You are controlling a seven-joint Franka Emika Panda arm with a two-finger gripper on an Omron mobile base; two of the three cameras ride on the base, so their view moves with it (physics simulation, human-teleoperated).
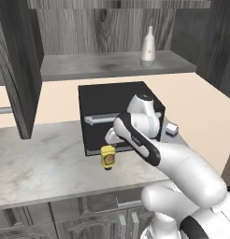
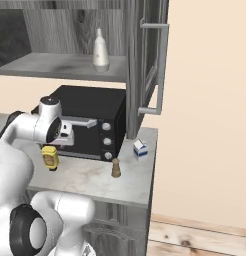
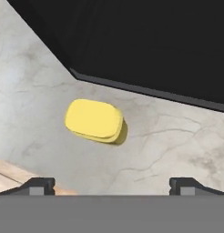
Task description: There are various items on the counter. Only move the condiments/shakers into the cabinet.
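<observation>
The claw point(image 3: 112, 184) hangs above the table point(image 1: 42, 158), jaws wide apart and empty — the yellow squeeze bottle point(image 3: 94, 120) stands upright below, slightly off-centre.

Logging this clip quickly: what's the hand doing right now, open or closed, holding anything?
Hand: open, holding nothing, above the yellow bottle on the counter.

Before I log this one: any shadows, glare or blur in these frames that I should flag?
Hand view: sharp, the yellow squeeze bottle seen from above casts a small soft shadow on the counter; the toaster oven is near-featureless black. Left base view: flat even light, no glare, a faint dark smudge on the cabinet shelf. Right base view: equally crisp, no blur.
</observation>
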